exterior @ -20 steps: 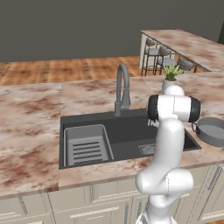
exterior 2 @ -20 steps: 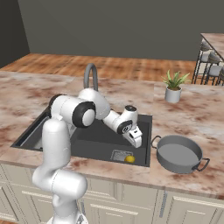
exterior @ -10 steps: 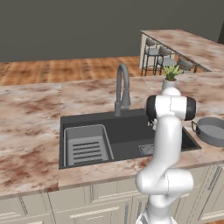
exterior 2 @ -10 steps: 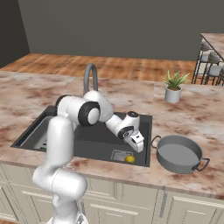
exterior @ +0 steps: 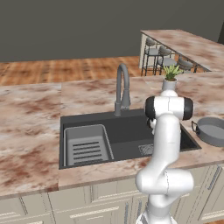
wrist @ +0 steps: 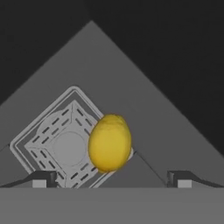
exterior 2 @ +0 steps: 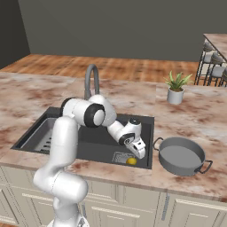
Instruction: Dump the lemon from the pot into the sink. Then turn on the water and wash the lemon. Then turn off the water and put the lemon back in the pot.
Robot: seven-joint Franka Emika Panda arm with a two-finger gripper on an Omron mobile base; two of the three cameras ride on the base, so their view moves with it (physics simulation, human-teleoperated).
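- The end effector (exterior 2: 141, 153) was lowered into the sink (exterior 2: 95, 146), near its front right corner, with its jaws spread wide and released, grasping nothing.
- In the hand view the two fingertips (wrist: 40, 178) stood well apart, with the lemon (wrist: 110, 142) lying between and beyond them, apart from both.
- The lemon (exterior 2: 131, 161) rested on the sink floor at the edge of the square drain grate (wrist: 65, 146), partly overlapping it.
- The pot (exterior 2: 181, 155) stood upright on the surface (exterior 2: 35, 95) just right of the sink, with nothing in it.
- The faucet (exterior: 122, 89) rose behind the basin; no stream was seen at its spout.
- A ribbed rack insert (exterior: 86, 146) occupied the sink's left portion.
- A small potted plant (exterior 2: 176, 88) stood on the surface behind the pot, well apart from it.
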